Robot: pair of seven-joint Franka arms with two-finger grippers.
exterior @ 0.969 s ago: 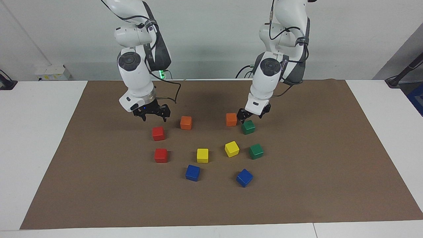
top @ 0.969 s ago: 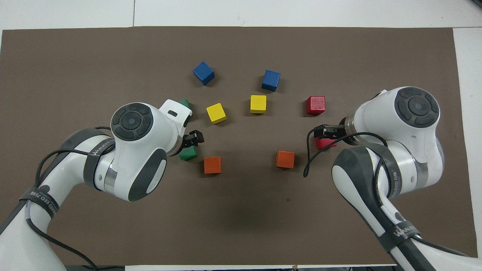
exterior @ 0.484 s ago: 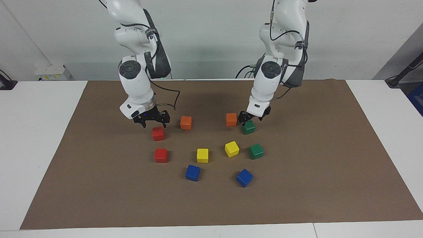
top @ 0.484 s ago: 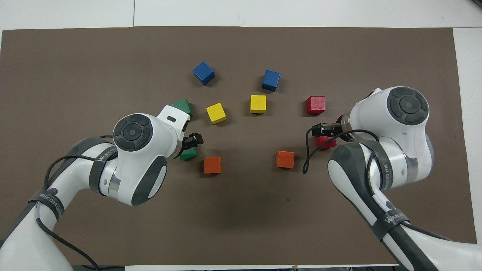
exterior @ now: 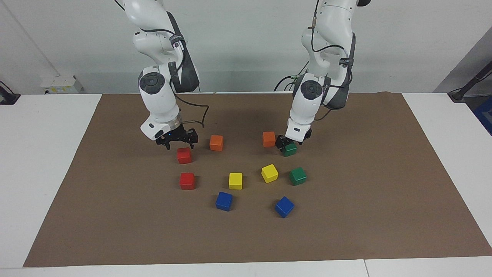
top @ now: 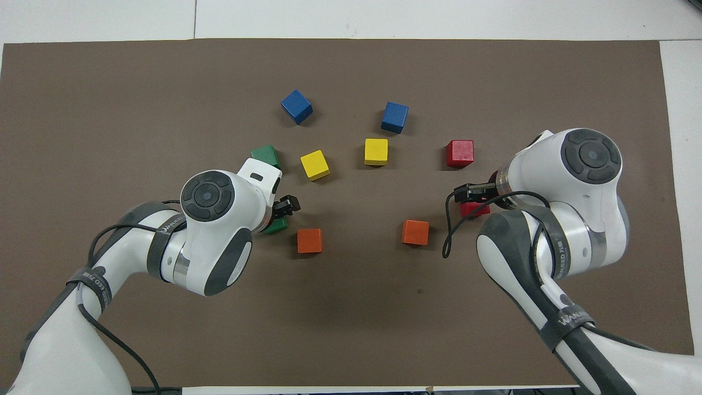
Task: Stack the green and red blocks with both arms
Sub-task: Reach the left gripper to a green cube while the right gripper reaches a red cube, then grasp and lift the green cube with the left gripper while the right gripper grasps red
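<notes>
1. The nearer green block (exterior: 290, 149) (top: 276, 224) lies on the brown mat (exterior: 246, 238) (top: 351, 307) toward the left arm's end of the surface, just beside an orange block (exterior: 269, 139) (top: 309, 241).
2. The left tool (exterior: 286, 144) (top: 274, 211) is down at this green block, its fingers spread and reaching over the block's top edges; whether they touch the block cannot be told.
3. The second green block (exterior: 298, 176) (top: 266, 154) sits farther from the robots, beside a yellow block (exterior: 270, 173) (top: 315, 165) and apart from the first.
4. The nearer red block (exterior: 184, 155) (top: 474, 208) lies toward the right arm's end of the surface, near the other orange block (exterior: 216, 142) (top: 415, 232).
5. The right tool (exterior: 177, 143) (top: 473, 192) hangs just over this red block with its fingers apart; the tips stand above the block's top and hold nothing.
6. The second red block (exterior: 187, 181) (top: 459, 153) rests farther from the robots than the first, in line with it and clear of it.
7. Between the red and green pairs lie the second yellow block (exterior: 235, 181) (top: 376, 151) and, farthest from the robots, two blue blocks (exterior: 224, 201) (top: 395, 117), the other one (exterior: 284, 206) (top: 296, 106) turned at an angle.
8. The mat covers the middle of the white surface (exterior: 42, 154) (top: 384, 16), which shows bare at both ends.
</notes>
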